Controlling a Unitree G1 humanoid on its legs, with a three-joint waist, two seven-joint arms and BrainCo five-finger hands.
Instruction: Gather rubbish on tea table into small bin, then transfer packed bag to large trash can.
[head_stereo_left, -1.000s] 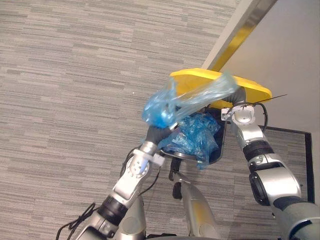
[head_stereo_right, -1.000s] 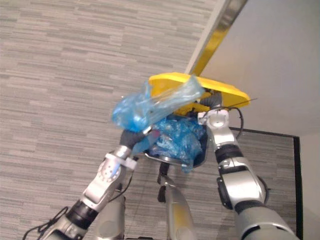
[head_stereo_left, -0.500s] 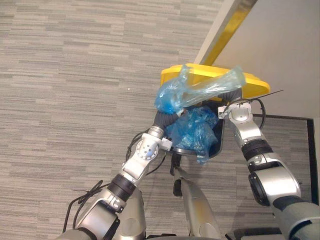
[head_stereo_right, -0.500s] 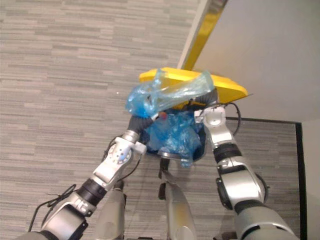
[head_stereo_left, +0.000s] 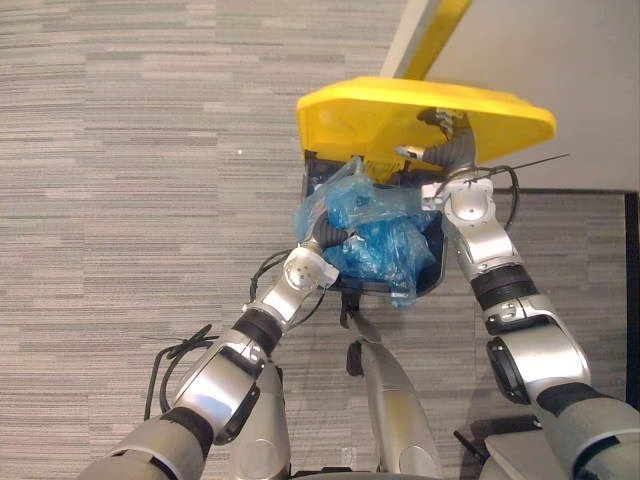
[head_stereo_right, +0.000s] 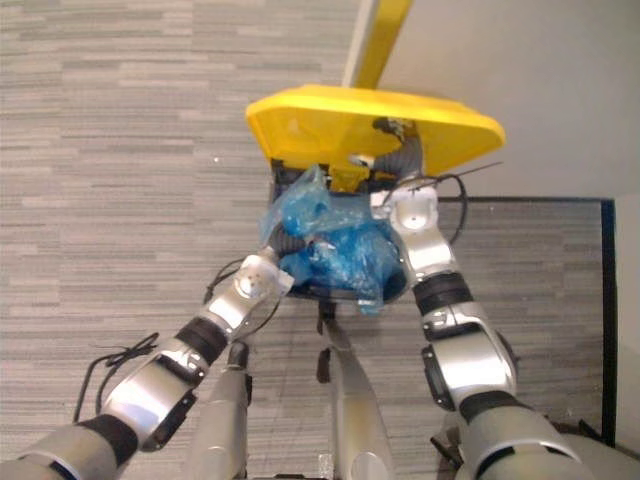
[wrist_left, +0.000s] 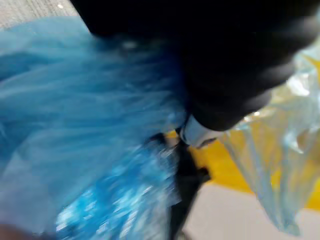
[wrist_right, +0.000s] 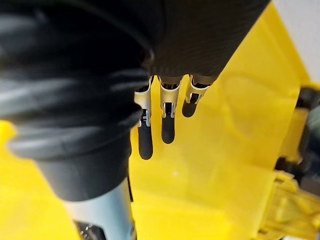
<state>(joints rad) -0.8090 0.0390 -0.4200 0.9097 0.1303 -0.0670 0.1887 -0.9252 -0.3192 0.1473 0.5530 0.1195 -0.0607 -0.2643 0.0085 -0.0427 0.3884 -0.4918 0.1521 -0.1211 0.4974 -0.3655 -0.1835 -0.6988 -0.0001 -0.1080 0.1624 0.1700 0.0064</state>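
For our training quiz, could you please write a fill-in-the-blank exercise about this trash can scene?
1. The hinged plastic lid of the dark large trash can is ___ in colour.
2. The right hand props that lid up with ___ fingers.
3. The crumpled translucent plastic bag at the left hand, over the open can, is ___.
Missing words: yellow; straight; blue.

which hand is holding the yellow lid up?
The right hand, straight fingers against the lid's underside. The left hand is lower, buried in the blue bag.
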